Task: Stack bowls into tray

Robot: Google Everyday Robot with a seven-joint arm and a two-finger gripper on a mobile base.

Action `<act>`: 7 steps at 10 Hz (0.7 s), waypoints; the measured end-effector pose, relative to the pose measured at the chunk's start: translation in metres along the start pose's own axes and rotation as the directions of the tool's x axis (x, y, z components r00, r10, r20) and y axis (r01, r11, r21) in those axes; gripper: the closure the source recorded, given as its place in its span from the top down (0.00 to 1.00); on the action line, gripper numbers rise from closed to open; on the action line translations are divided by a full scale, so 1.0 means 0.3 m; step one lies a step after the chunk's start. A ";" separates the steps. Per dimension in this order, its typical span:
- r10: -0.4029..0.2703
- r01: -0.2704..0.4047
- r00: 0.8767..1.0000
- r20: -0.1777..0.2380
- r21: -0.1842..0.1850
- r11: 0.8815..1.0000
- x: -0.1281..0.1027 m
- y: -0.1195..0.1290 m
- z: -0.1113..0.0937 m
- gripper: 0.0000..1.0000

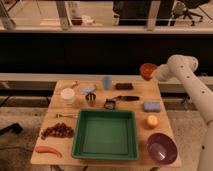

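Note:
The green tray (80,148) sits at the front middle of the wooden table, with nothing in it. The dark purple bowl (161,148) rests on the table at the tray's right, near the front corner. The orange-red bowl (148,71) is lifted above the table's far right corner, tilted, held by my gripper (154,73), which is shut on its rim. My white arm (192,82) reaches in from the right.
On the table stand a white lidded cup (68,96), a metal cup (91,98), a pale blue cup (107,82), a blue sponge (151,106), an orange (152,121), grapes (57,131), a carrot (48,150) and small dark items (125,98).

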 end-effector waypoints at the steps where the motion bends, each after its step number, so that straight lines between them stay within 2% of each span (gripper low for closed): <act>1: -0.018 0.018 1.000 0.014 0.010 1.000 -0.021 0.021 -0.079 0.00; 4: -0.077 0.076 0.996 0.042 0.026 0.997 -0.062 0.137 -0.292 0.00; 6: -0.133 0.132 0.991 0.033 0.026 0.991 -0.071 0.219 -0.432 0.00; 7: -0.151 0.150 0.988 0.023 0.022 0.988 -0.070 0.248 -0.472 0.00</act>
